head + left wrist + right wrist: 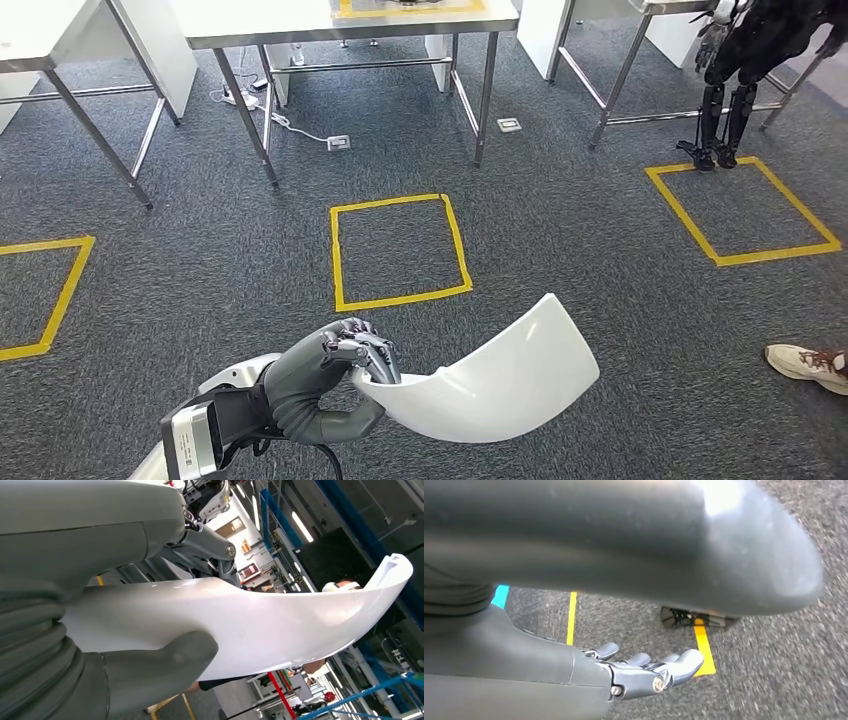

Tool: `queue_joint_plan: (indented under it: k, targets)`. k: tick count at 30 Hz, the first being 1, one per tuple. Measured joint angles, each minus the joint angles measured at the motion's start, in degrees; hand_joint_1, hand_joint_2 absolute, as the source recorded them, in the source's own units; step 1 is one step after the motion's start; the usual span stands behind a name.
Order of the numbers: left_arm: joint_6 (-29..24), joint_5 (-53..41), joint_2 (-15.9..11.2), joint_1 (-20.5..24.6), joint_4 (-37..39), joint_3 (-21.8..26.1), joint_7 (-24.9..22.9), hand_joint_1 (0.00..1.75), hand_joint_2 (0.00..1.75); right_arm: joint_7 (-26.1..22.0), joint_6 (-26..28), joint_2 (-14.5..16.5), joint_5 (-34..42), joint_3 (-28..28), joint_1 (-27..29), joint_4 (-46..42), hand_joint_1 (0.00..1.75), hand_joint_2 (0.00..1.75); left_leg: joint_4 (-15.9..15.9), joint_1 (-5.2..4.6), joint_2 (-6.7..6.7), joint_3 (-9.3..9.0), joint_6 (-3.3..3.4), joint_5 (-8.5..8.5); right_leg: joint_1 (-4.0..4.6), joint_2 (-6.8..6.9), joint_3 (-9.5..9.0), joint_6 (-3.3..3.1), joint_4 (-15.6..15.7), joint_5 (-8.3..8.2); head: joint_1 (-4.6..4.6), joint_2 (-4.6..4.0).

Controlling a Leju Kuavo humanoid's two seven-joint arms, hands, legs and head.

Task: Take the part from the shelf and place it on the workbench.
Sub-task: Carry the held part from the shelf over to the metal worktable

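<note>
Left hand [335,385] gripping glossy curved part [500,375] — seemingly plastic

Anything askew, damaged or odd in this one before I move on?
Nothing looks damaged. The curved white plastic part is gripped by the left hand at one end only, so most of it juts out unsupported over the grey carpet. A cable and power strip trail loose under the metal-legged table.

Grey ribbed cover, silver arm, dark metallic fingers on left robot hand [335,385].
</note>
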State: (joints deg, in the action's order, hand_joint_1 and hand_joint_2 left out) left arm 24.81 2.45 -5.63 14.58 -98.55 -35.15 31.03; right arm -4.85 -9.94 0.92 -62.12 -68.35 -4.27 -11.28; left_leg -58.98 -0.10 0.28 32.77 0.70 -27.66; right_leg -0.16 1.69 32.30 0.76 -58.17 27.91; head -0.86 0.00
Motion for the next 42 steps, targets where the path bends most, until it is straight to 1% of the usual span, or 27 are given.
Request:
queue_joint_plan:
  k: [4,7,31,36,39,41,42]
  targets:
    - [0.0,0.0,0.2,0.2,0.0,0.0,-0.3,1.75,1.75,0.0,0.1,0.0,0.0,0.0,0.0,0.0,0.0,0.0,0.0,-0.09,0.01,0.06,0.33,0.0,-0.08,-0.01,-0.07,0.63,0.3,-0.19,0.02,0.0]
    - [0.0,0.0,0.2,0.3,0.0,0.0,-0.4,1.75,1.75,0.0,0.1,0.0,0.0,0.0,0.0,0.0,0.0,0.0,0.0,-0.16,0.01,0.08,0.43,0.03,-0.14,0.0,-0.05,0.84,0.3,-0.26,0.01,0.0]
    - [0.2,0.1,0.2,0.7,0.1,0.2,-0.7,1.75,1.75,-0.4,0.4,0.0,-0.5,0.0,-0.1,0.0,0.0,0.0,0.0,0.03,0.01,0.08,0.32,0.13,0.06,0.0,0.02,0.85,0.3,-0.27,0.01,0.0]
    - [0.4,0.1,0.2,0.9,0.3,0.2,-0.7,1.75,1.75,-0.3,0.4,0.1,-0.2,0.0,-0.1,0.0,0.0,0.0,-0.1,-0.23,0.01,0.16,0.44,0.06,-0.29,0.01,0.05,1.0,0.3,-0.36,0.0,0.0]
    - [0.5,0.1,0.2,1.1,0.5,0.2,-0.7,1.75,1.75,-0.1,0.4,0.2,-0.2,0.0,-0.1,0.0,0.0,0.0,-0.2,-0.42,-0.01,0.28,0.68,-0.02,-0.47,0.07,0.06,1.26,0.3,-0.39,-0.01,0.0]
    - [0.6,0.1,0.2,1.4,0.6,0.2,-0.7,1.75,1.75,0.0,0.4,0.3,-0.1,0.0,-0.2,0.0,0.0,0.0,0.0,-0.47,-0.08,0.3,1.09,-0.04,-0.5,0.22,-0.01,1.62,0.5,-0.3,-0.01,0.0]
    - [0.6,0.2,0.3,1.6,0.6,0.2,-0.7,1.75,1.75,0.0,0.4,0.3,-0.1,0.0,-0.3,0.0,0.0,0.0,0.4,-0.34,-0.12,0.11,1.34,0.1,-0.55,0.15,-0.05,1.83,0.3,-0.12,-0.02,0.0]
